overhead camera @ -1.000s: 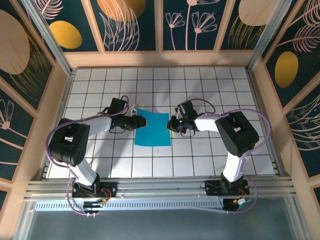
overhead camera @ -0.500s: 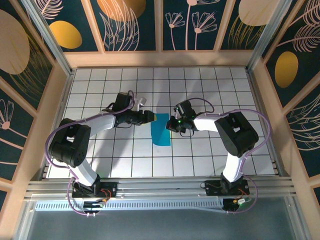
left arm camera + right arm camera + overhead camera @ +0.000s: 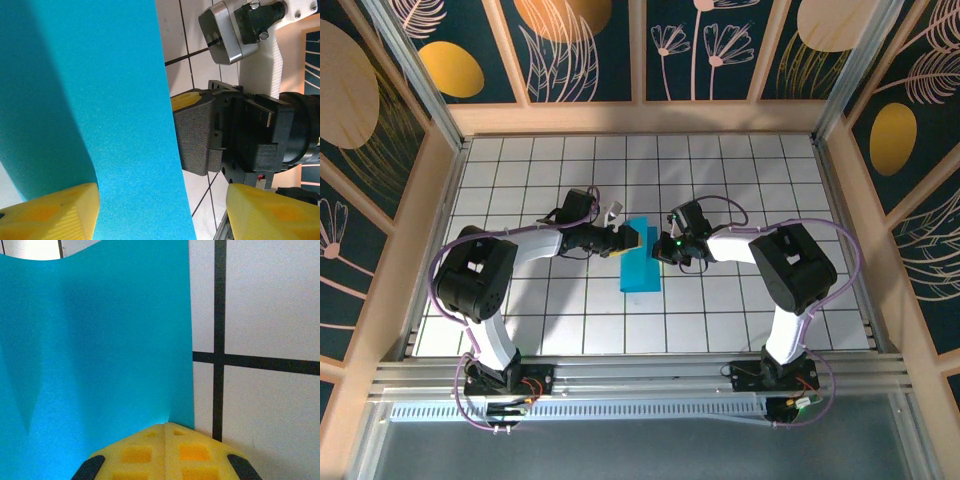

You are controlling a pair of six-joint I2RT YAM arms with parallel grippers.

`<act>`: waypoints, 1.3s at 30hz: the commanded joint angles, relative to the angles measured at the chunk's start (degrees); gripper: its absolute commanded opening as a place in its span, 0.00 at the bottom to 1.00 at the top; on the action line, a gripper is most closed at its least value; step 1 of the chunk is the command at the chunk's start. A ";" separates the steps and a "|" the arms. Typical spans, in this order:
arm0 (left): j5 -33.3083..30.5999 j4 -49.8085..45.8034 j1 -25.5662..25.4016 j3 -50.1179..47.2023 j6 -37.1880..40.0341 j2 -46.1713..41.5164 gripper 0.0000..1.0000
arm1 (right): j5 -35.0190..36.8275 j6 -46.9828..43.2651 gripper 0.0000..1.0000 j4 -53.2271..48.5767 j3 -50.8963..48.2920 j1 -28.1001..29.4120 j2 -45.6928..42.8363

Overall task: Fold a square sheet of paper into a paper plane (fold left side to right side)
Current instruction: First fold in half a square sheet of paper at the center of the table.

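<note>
Left gripper (image 3: 626, 238) jaws apart, folded paper (image 3: 640, 270) flap loose between them; right gripper (image 3: 165, 450) together, tips pinning paper edge to bench (image 3: 740, 310). Risk: uncreased flap springs back leftward, edges slip out of line

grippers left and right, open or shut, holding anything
Left gripper: open, holding nothing.
Right gripper: shut on the thin cyan-blue sheet of paper.

Square sheet of paper (image 3: 641, 268) lies folded on the table (image 3: 740, 180), near its middle. Left gripper (image 3: 628, 238) stands over the sheet's far left corner. Right gripper (image 3: 663, 246) touches its far right edge, opposite.
</note>
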 commanded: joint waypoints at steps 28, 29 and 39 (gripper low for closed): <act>-5.47 -2.93 -0.17 1.54 2.40 2.94 0.06 | -0.85 -1.15 0.42 -0.07 -6.57 -3.97 -13.55; -5.50 -2.93 -0.17 1.53 2.40 2.92 0.06 | -2.23 -1.07 0.47 1.49 -7.40 -4.18 -14.23; -5.25 -2.93 -0.17 1.57 2.25 2.66 0.06 | -13.21 4.04 0.61 16.90 -8.96 -3.18 -8.85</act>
